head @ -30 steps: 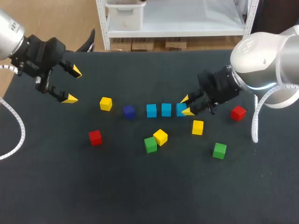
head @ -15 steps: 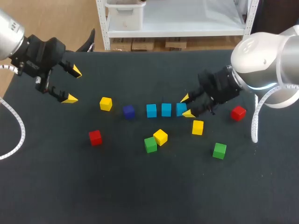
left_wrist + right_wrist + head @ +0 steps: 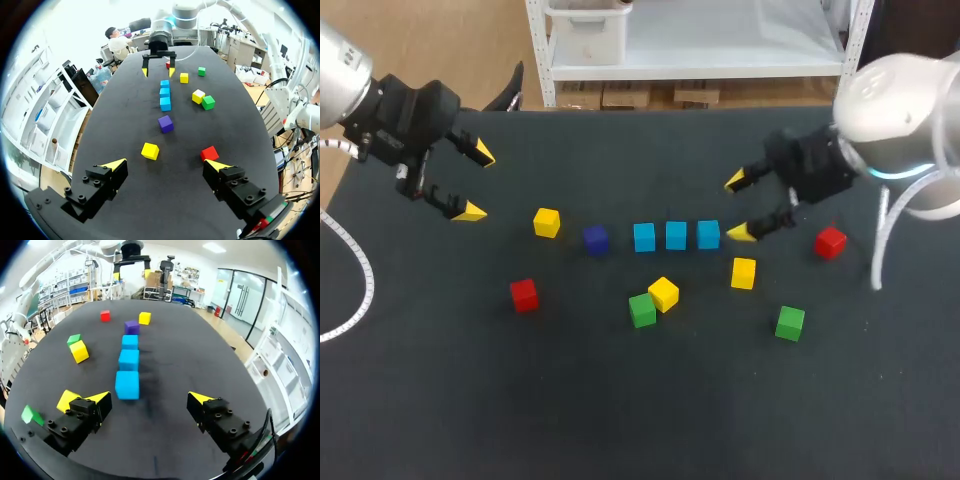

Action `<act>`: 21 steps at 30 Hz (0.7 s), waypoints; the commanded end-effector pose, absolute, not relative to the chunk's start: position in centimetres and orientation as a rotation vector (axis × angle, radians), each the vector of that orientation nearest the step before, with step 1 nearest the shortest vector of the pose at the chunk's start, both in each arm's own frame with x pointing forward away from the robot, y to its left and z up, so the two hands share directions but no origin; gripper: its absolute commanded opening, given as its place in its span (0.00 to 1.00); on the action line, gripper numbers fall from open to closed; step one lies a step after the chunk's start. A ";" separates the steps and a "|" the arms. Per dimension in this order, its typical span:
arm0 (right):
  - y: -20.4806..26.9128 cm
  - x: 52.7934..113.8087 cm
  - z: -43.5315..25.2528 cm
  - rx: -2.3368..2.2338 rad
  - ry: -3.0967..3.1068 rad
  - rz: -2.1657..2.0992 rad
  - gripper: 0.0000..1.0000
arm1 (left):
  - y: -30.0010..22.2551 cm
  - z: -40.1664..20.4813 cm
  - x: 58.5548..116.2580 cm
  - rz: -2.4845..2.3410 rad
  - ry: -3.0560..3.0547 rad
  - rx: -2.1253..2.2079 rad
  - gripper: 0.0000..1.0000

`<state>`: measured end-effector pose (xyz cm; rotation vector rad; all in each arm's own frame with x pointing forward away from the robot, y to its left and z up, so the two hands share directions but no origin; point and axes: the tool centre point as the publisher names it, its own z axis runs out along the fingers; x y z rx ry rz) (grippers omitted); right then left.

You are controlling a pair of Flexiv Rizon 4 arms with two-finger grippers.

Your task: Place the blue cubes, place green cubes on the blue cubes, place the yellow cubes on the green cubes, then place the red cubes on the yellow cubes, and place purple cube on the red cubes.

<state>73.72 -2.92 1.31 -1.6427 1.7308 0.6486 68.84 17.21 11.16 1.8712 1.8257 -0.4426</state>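
Observation:
Three blue cubes [image 3: 644, 237] [image 3: 676, 235] [image 3: 708, 234] stand in a row mid-table, with a purple cube [image 3: 596, 239] just left of them. My right gripper [image 3: 738, 207] is open, a little right of the row's end. In the right wrist view the nearest blue cube [image 3: 127, 385] lies free ahead of the right gripper [image 3: 150, 397]. Yellow cubes [image 3: 547, 222] [image 3: 663, 294] [image 3: 743, 273], green cubes [image 3: 642, 310] [image 3: 790, 323] and red cubes [image 3: 524, 294] [image 3: 830, 242] lie scattered. My left gripper [image 3: 477, 183] hangs open and empty at the far left.
The black table [image 3: 620, 420] has bare cloth along its front. In the left wrist view a yellow cube [image 3: 150, 150] and a red cube [image 3: 210, 153] lie just ahead of the left gripper [image 3: 165, 165].
My right gripper has opened, let go of the rightmost blue cube and drawn back to the right and up. The left arm has not moved.

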 end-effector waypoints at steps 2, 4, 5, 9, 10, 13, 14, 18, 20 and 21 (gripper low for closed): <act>-7.0 71.6 5.8 -1.642 1.701 0.650 1.00 | 17.3 11.1 68.8 -0.442 1.820 1.870 1.00; -8.0 71.2 7.0 -1.704 1.672 0.671 1.00 | 17.3 11.1 68.8 -0.442 1.820 1.870 1.00; -8.5 70.9 7.6 -1.742 1.642 0.697 1.00 | 17.3 11.1 68.8 -0.442 1.820 1.870 1.00; -10.3 69.1 9.1 -1.961 1.499 0.783 1.00 | 17.3 11.1 68.8 -0.442 1.820 1.870 1.00; -11.0 68.5 9.5 -1.987 1.443 0.783 1.00 | 17.3 11.1 68.8 -0.442 1.820 1.870 1.00; -12.7 66.9 10.1 -2.151 1.228 0.819 1.00 | 17.3 11.1 68.8 -0.442 1.820 1.870 1.00; -13.3 66.4 10.0 -2.214 1.182 0.853 1.00 | 17.3 11.1 68.8 -0.442 1.820 1.870 1.00; -15.5 65.1 9.9 -2.402 0.905 0.874 1.00 | 17.3 11.1 68.8 -0.442 1.820 1.870 1.00; -16.1 64.4 9.9 -2.486 0.756 0.884 1.00 | 17.3 11.1 68.8 -0.442 1.820 1.870 1.00; -16.2 64.0 9.8 -2.538 0.674 0.884 1.00 | 17.3 11.1 68.8 -0.442 1.820 1.870 1.00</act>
